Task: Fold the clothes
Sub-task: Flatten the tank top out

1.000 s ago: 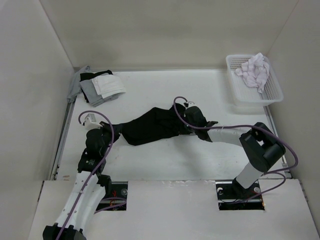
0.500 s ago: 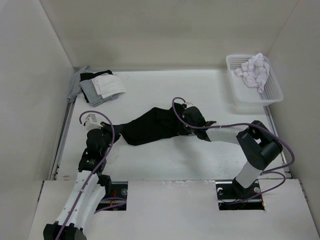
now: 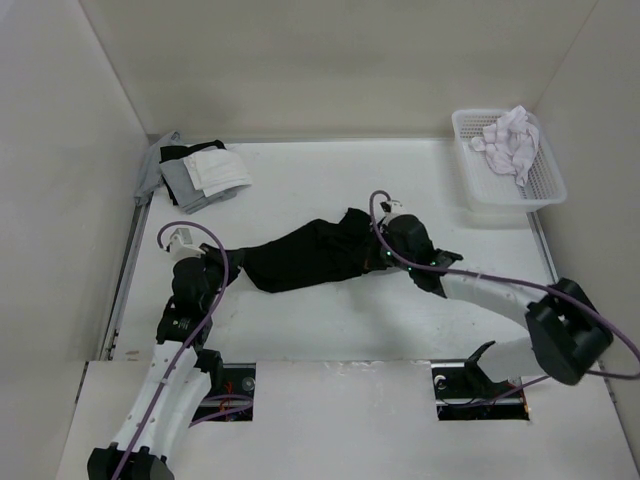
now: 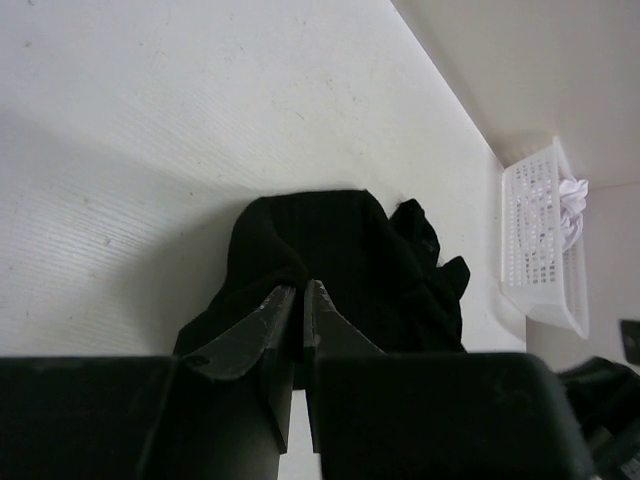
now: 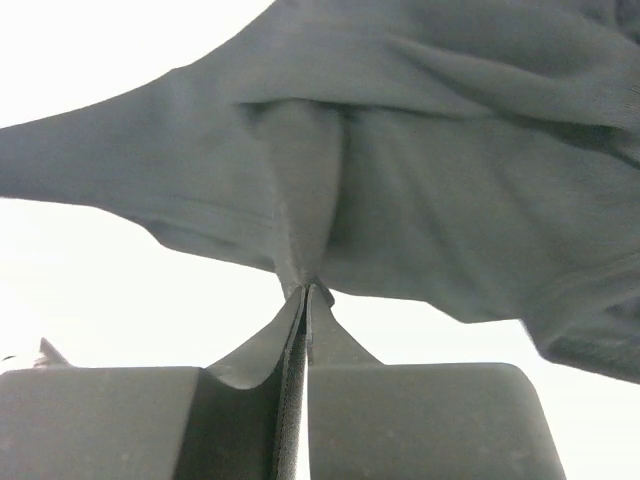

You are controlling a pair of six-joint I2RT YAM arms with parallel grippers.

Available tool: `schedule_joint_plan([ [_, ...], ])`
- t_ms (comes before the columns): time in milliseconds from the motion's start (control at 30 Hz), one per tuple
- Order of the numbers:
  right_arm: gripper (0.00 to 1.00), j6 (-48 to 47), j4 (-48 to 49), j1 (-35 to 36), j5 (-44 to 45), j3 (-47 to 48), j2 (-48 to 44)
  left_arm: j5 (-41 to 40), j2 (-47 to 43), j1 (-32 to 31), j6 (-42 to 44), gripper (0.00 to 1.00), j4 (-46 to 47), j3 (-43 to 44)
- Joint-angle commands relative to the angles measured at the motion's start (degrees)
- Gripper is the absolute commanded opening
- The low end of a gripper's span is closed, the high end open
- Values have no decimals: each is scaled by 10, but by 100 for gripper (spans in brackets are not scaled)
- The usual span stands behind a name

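The clothes (image 3: pixel 305 255), one plain black garment, lie stretched in a long bunched strip across the middle of the table. My left gripper (image 3: pixel 232 264) is shut on the strip's left end. In the left wrist view its jaws (image 4: pixel 302 291) pinch a fold of the black fabric (image 4: pixel 345 250). My right gripper (image 3: pixel 383 255) is shut on the right end. In the right wrist view its jaws (image 5: pixel 308 290) meet on a gathered ridge of the cloth (image 5: pixel 430 170), which hangs taut above the white table.
A white mesh basket (image 3: pixel 540 190) holding a crumpled white cloth (image 3: pixel 510 140) stands at the back right, also seen as the basket (image 4: pixel 545 250) in the left wrist view. A pile of grey, white and black garments (image 3: pixel 200 175) lies at the back left. Walls enclose the table.
My right gripper has shut on the garment's right end and drawn it slightly to the right; the right arm's elbow swung out and down. The left arm has not moved.
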Motion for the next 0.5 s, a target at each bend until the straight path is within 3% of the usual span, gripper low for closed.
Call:
schedule_joint_plan([
  [0,1,30,-8,15,-14,-33,-96,2,-2,7,-3,4,35,21],
  [300,0,73,-164,16,0,-57,-392,1,-22,12,-20,3,27,83],
  [467,0,180,-208,58,16,-174,-469,-5,-42,20,-15,3,2,84],
])
